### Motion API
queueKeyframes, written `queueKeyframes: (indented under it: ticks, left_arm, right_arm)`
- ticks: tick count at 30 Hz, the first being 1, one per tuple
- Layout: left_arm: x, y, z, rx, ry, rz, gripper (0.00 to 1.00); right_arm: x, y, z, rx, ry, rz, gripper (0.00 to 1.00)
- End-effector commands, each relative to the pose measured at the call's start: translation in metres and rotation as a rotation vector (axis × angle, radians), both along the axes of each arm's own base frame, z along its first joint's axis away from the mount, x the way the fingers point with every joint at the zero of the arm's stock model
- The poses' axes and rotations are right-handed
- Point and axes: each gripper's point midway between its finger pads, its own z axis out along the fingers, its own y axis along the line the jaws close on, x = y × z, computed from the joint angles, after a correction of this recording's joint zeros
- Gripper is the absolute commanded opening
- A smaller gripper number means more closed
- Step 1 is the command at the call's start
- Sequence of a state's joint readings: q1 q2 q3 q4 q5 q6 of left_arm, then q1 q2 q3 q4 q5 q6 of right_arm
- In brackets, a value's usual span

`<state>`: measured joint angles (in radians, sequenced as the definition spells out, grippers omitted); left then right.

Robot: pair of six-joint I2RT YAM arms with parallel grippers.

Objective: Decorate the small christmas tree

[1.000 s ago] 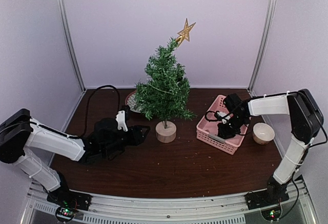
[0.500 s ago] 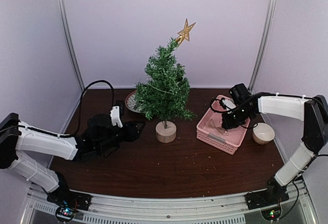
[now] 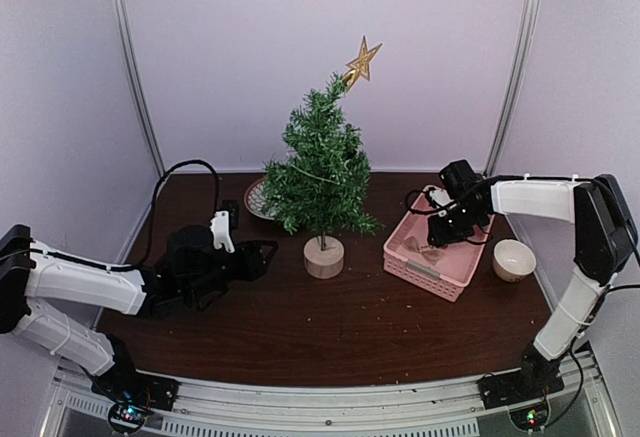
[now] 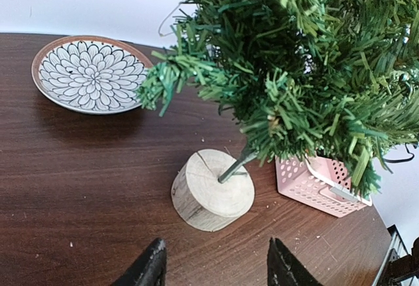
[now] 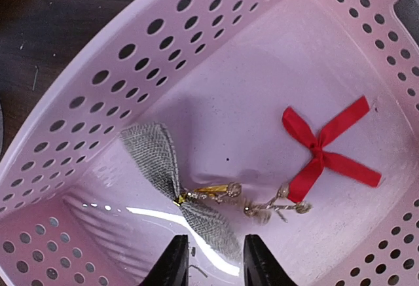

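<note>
A slip looks likeliest: closing here, the right gripper may pinch only the loose lower wing of the grey burlap bow, or snag the beaded gold sprig lying against it. It hangs inside the pink basket, toward the table's right edge, jaws narrowly apart and empty. The small christmas tree stands mid-table toward the back edge, with the left gripper open and empty before its stump.

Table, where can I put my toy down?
The wide bare table between the small christmas tree and the near edge. Crowded: the plate behind it, the pink basket and bowl at right.
</note>
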<state>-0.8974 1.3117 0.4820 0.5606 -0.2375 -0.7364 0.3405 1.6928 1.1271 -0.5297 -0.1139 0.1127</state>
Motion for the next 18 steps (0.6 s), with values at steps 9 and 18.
queueKeyframes:
  ticks: [9,18]
  left_arm:
    - [0.004,0.008,0.013,-0.001,-0.041,0.018,0.53]
    - [0.005,0.007,0.015,0.0,-0.045,0.013,0.53]
  right_arm:
    - [-0.004,0.013,0.001,0.044,0.0,0.095,0.36]
    - [-0.01,0.004,-0.038,-0.055,0.113,0.094,0.37]
